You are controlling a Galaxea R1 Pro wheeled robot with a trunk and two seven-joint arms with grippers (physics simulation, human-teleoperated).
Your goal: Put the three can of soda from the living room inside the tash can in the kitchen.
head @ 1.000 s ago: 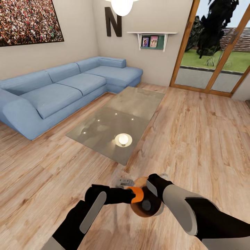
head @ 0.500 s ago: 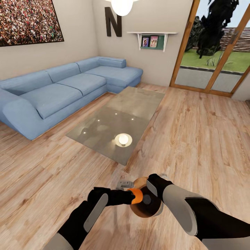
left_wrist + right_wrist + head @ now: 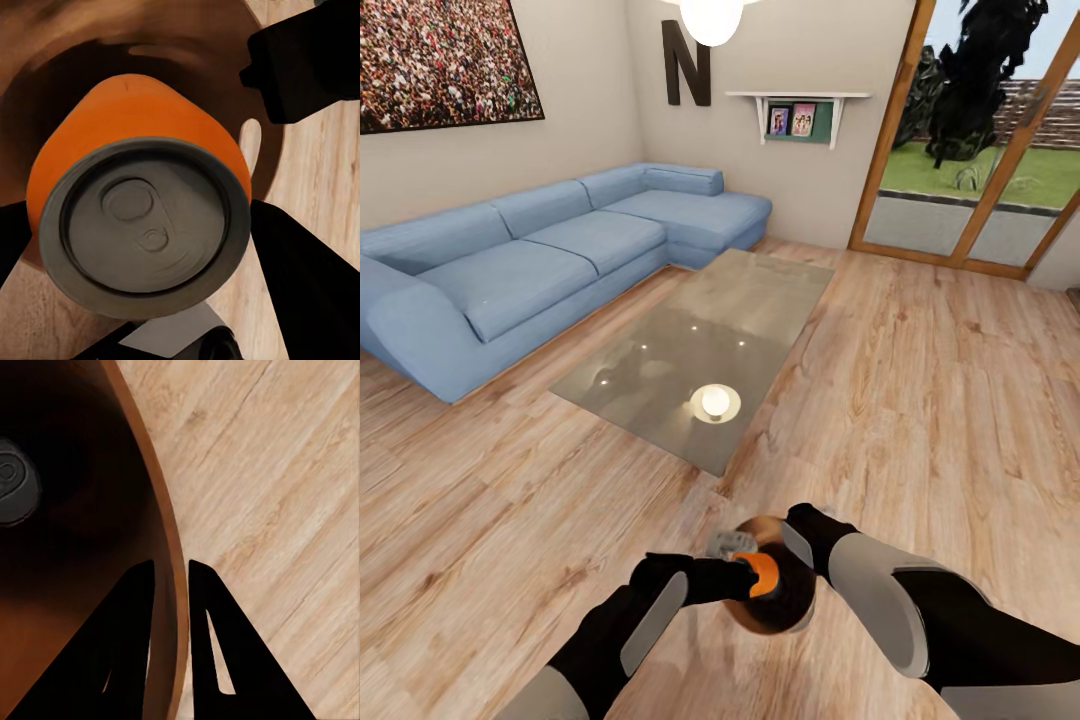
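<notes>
- Can of soda [image 3: 139,217]: orange side, grey metal top with pull tab. It sits between the left gripper [image 3: 131,289] jaws, which are closed on its side wall, and hangs at the mouth of the tash can [image 3: 770,600], low and near in the head view.
- Handling, as a judgement: the can is light, thin-walled and smooth. Grip it across the middle of the side wall with moderate force, since too much would dent it and too little would let it slip.
- Tash can: brown, smooth-walled, dark inside. The right gripper [image 3: 171,585] jaws are nearly closed, pinching the rim wall, one jaw inside and one outside. A grey can top [image 3: 13,484] lies deep inside the bin.
- Handling, as a judgement: the bin looks stiff; held by one rim edge, it could tilt.
- Floor [image 3: 920,380]: light wood planks.
- Glass coffee bench [image 3: 700,350]: beyond the arms, reflecting a lamp.
- Blue corner sofa [image 3: 540,260]: far left, along the wall.
- Glazed doors [image 3: 980,150]: far right, garden outside.
</notes>
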